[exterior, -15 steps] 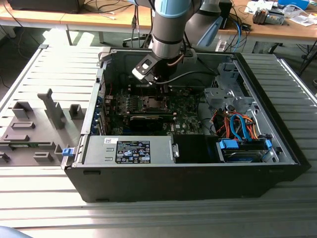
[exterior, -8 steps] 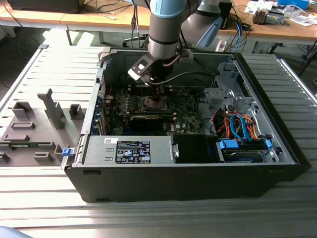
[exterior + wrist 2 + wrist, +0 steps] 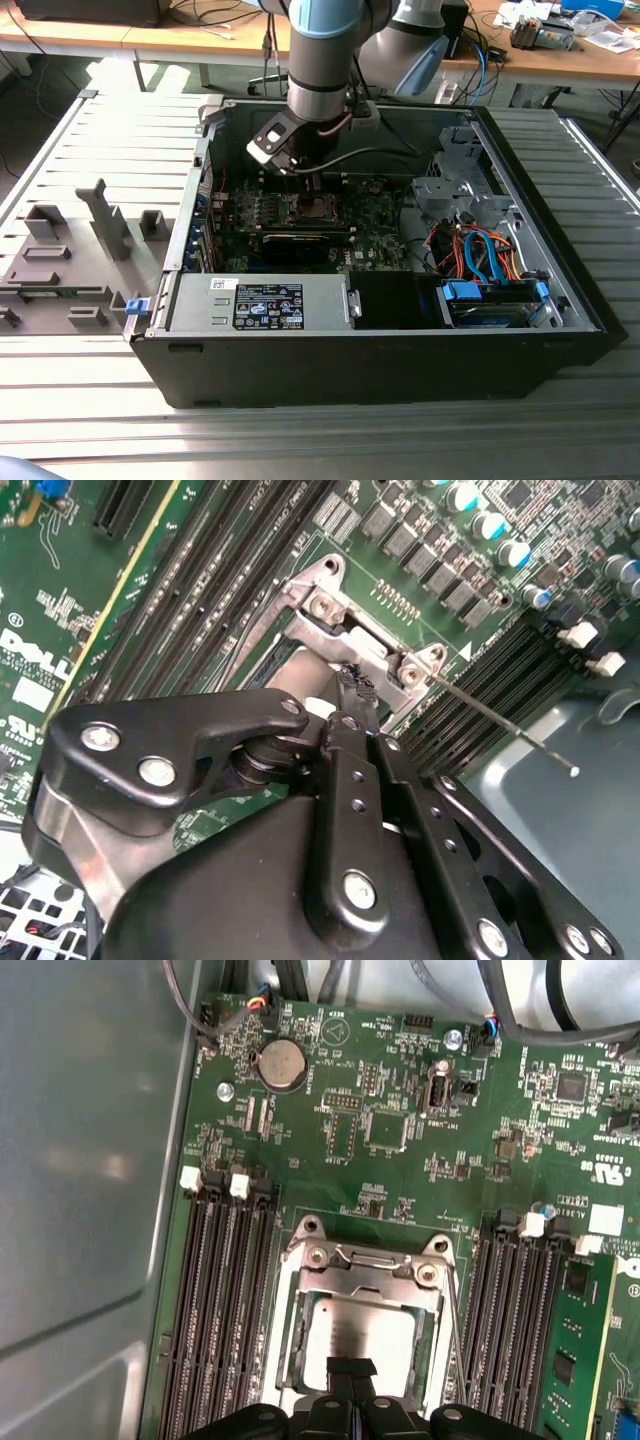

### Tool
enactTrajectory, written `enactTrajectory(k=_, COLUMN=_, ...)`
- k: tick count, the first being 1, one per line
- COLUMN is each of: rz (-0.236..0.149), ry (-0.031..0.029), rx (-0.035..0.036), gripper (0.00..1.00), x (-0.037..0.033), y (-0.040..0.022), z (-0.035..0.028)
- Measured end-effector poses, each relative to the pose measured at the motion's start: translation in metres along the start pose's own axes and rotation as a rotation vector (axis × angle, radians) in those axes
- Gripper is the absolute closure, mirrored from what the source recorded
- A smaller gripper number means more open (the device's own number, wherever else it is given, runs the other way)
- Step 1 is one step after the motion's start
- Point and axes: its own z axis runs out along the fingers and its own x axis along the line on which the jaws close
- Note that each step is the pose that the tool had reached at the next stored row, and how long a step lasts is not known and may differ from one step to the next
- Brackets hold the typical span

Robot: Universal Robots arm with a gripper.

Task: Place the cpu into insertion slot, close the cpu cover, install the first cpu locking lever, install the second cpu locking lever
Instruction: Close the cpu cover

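**Entry: hand over the socket, cpu seated**

My gripper [image 3: 297, 172] hangs inside the open computer case [image 3: 400, 370], low over the green motherboard [image 3: 380, 1130]. In both wrist views my 2 fingers are drawn together at the tips [image 3: 350, 1372], and I see nothing pinched between them.

The cpu [image 3: 365, 1335] sits in the insertion slot [image 3: 278, 1355] directly beneath my fingertips, silver top facing up. The cpu cover [image 3: 365, 1285] appears to lie down around it, with the chip showing through the cut-out. I cannot tell whether my fingertips touch the chip or hover just above it.

In the second wrist view, 1 thin wire locking lever [image 3: 500, 720] runs from the socket corner just beside my fingertip [image 3: 350, 685] out across the neighbouring slots, and its end is seen against the grey case wall. I cannot tell whether it is latched.

Banks of long black memory slots [image 3: 215, 1310] flank the socket on both sides of my hand. A round coin cell [image 3: 281, 1064] sits well beyond my fingertips.
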Motion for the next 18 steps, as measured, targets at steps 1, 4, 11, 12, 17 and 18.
enactTrajectory(k=1, rz=0.0, ry=0.0001, rx=0.0, gripper=0.89, x=-0.0001, y=-0.001, z=0.0002)
enactTrajectory(k=4, rz=0.0, ry=0.0001, rx=0.0, gripper=0.89, x=-0.0003, y=-0.0047, z=0.0009)
enactTrajectory(k=11, rz=0.0, ry=-0.0001, rx=0.0001, gripper=0.89, x=-0.0013, y=-0.008, z=0.0053)
enactTrajectory(k=12, rz=0.0, ry=-0.0007, rx=0.0004, gripper=0.89, x=-0.0014, y=-0.008, z=0.0057)
enactTrajectory(k=17, rz=0.0, ry=-0.0022, rx=0.0004, gripper=0.89, x=-0.0015, y=-0.008, z=0.0075)
enactTrajectory(k=18, rz=0.0, ry=-0.0021, rx=0.0003, gripper=0.89, x=-0.0014, y=-0.008, z=0.0074)
